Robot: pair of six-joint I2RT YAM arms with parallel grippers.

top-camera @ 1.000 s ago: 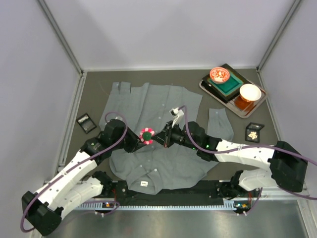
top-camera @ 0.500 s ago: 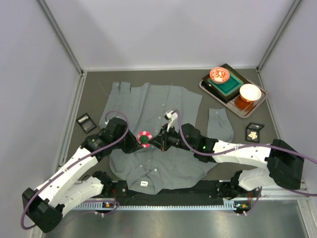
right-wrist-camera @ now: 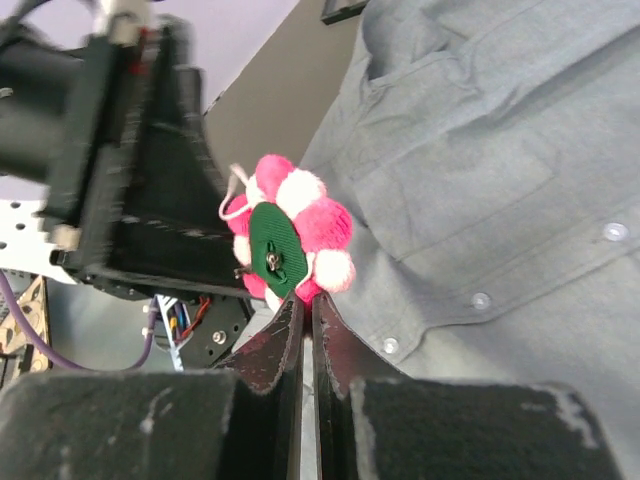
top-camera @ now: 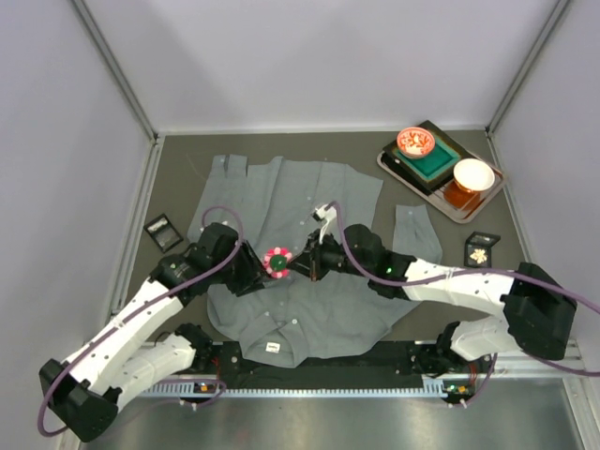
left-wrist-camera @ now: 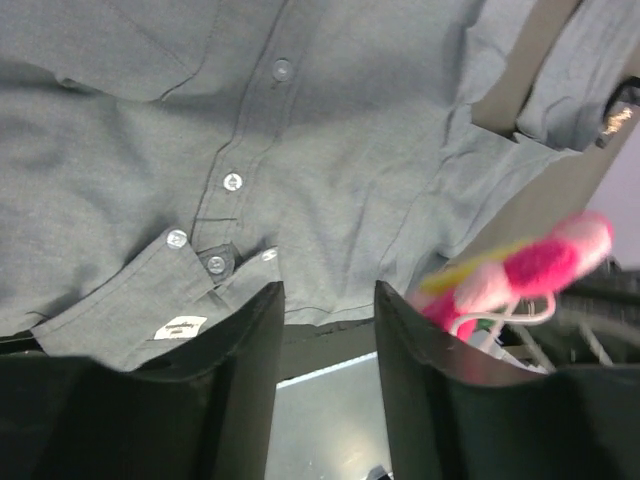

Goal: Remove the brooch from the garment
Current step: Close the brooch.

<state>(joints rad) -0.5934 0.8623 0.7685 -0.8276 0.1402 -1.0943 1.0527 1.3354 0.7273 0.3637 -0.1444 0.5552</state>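
Desk (top-camera: 169,187) had dark grey-brown surface. Pale lilac-white walls (top-camera: 328,56) enclosed back and both sides. Aluminium frame rails (top-camera: 117,70) ran along corners. Light even, diffuse.

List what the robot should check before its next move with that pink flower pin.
1. Right gripper shut on the brooch's lower edge: ok.
2. Left gripper open, brooch not between its fingers: ok.
3. Brooch held clear of the garment: ok.
4. Clasp on the brooch's green back shut: cannot tell.
5. Grip firm enough for carrying: cannot tell.
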